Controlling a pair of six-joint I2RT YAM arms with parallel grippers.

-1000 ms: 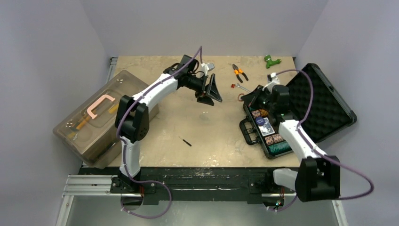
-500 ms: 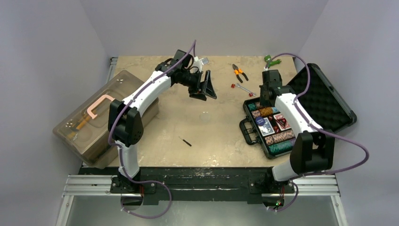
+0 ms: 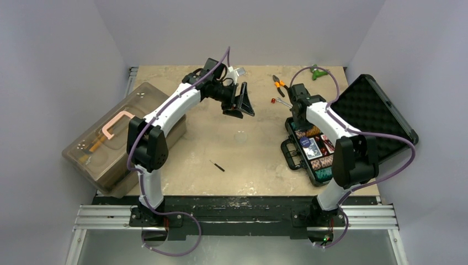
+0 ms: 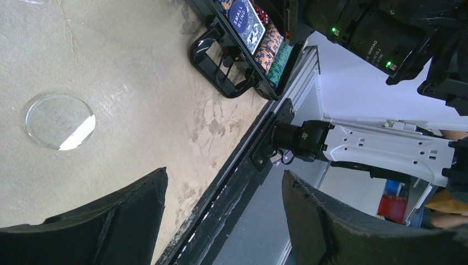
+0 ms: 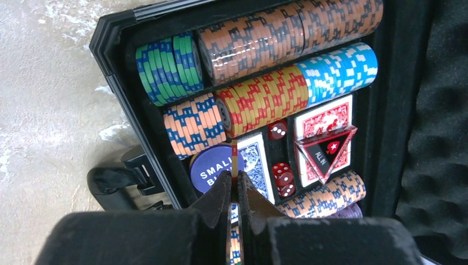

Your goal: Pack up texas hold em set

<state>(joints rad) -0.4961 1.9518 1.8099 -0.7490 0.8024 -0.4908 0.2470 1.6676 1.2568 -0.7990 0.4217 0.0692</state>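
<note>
The black case (image 3: 289, 132) lies open at the right, its egg-crate foam lid (image 3: 375, 113) laid back. In the right wrist view its tray (image 5: 118, 83) holds rows of striped chips (image 5: 259, 99), a blue deck (image 5: 256, 160), a red deck (image 5: 325, 118), a blue round button (image 5: 209, 168), a triangular marker (image 5: 326, 150) and red dice (image 5: 284, 174). My right gripper (image 5: 234, 176) is shut on a red-and-yellow chip (image 5: 234, 157), held edge-on above the tray; it hangs over the case's far left end (image 3: 299, 118). My left gripper (image 3: 243, 105) is open and empty above mid-table (image 4: 223, 190).
A clear round disc (image 3: 241, 137) lies on the table, also in the left wrist view (image 4: 59, 120). The brown toolbox (image 3: 118, 135) sits at the left. Orange pliers (image 3: 280, 84), a green object (image 3: 317, 70) and a small screwdriver (image 3: 217, 165) lie loose.
My right arm has swung its wrist back and left, to over the case's far left end. My left arm lifted slightly back, then held still.
</note>
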